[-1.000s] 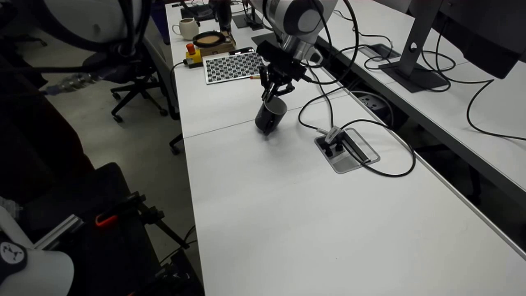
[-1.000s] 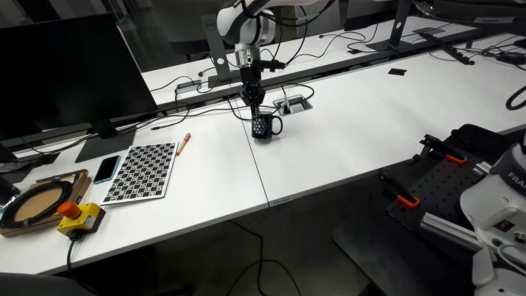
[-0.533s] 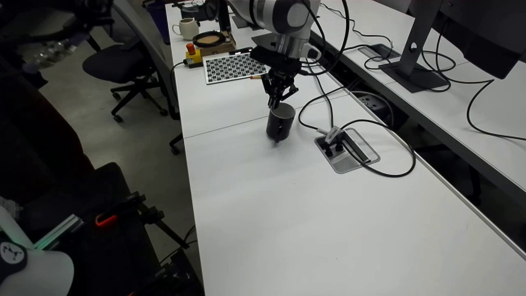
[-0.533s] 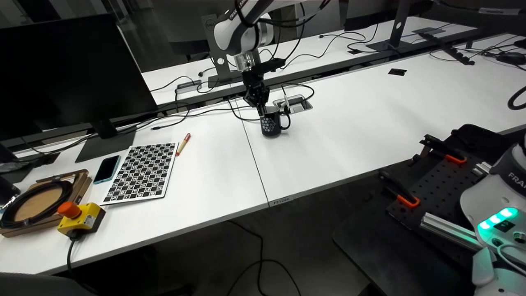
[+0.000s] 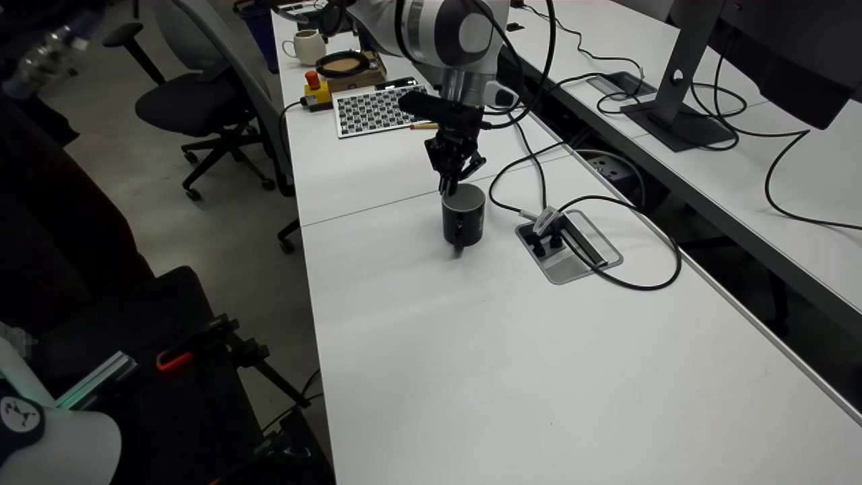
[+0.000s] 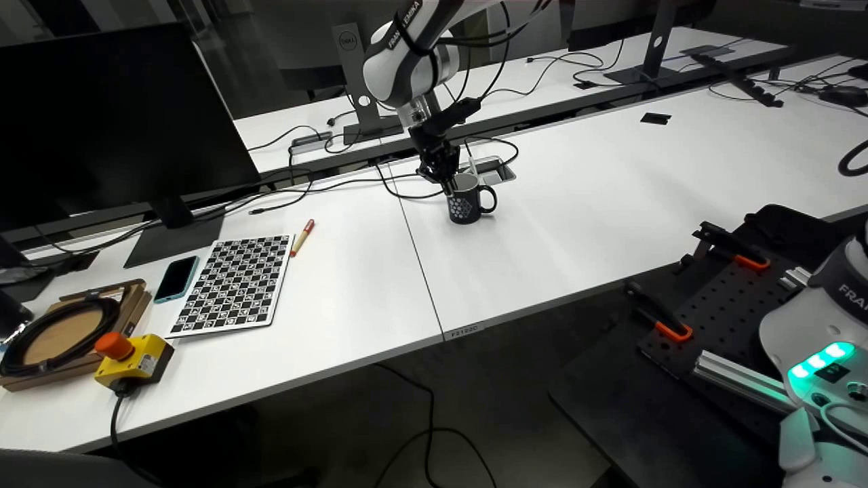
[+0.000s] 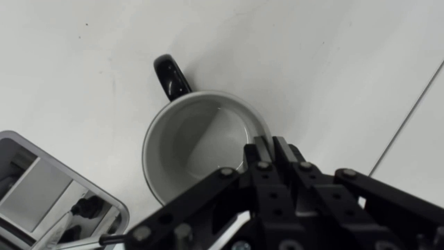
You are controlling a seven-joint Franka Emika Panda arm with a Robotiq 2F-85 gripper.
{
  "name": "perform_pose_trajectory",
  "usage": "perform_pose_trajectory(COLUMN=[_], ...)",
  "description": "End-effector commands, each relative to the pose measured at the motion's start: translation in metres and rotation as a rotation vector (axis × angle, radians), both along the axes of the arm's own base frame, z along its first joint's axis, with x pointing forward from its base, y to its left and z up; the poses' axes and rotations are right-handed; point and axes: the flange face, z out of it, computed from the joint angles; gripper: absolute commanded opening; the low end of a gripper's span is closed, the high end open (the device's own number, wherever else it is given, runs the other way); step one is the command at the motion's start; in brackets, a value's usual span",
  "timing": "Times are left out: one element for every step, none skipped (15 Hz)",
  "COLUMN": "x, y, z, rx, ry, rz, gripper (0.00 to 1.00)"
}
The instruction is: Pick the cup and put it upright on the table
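The end effector (image 7: 270, 144) is narrow, its fingers (image 7: 263, 149) pinching the wall of the cup (image 6: 465, 207), one inside the rim and one outside. In both exterior views the cup looks upright, on or just over the tabletop (image 5: 471, 370); I cannot tell whether its base touches. It is between the seam (image 6: 416, 251) and the port (image 5: 569, 273), near both, its handle (image 6: 489, 198) pointing away from the seam. The board (image 6: 234, 285) lies well apart, with the pen (image 6: 302, 237) and phone (image 6: 176, 279) beside it.
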Motion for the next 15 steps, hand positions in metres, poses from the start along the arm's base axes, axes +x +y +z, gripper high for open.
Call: perform_pose_trajectory(x=[-0.018, -0.02, -0.022, -0.023, -0.024, -0.025, -0.026, -0.027, -0.028, -0.029, -0.029, -0.029, -0.03, -0.03, -0.031], y=[-0.006, -0.006, -0.005, -0.005, -0.004, -0.004, -0.003, -0.003, -0.002, -0.001, -0.001, 0.0, 0.001, 0.002, 0.003], z=[0.003, 0.003, 0.003, 0.003, 0.003, 0.003, 0.003, 0.004, 0.004, 0.004, 0.004, 0.005, 0.006, 0.005, 0.005], rx=[-0.025, -0.02, -0.018, -0.013, -0.012, -0.01, -0.007, -0.005, 0.0, 0.007, 0.015, 0.04, 0.051, 0.064, 0.072], ry=[0.009, 0.013, 0.016, 0.021, 0.023, 0.025, 0.028, 0.03, 0.032, 0.034, 0.036, 0.041, 0.044, 0.047, 0.048], rz=[-0.033, -0.036, -0.036, -0.035, -0.033, -0.031, -0.03, -0.03, -0.029, -0.029, -0.028, -0.032, -0.032, -0.032, -0.035], gripper=[0.02, 0.02, 0.02, 0.02, 0.02, 0.02, 0.02, 0.02, 0.02, 0.02, 0.02, 0.15, 0.35, 0.41, 0.48])
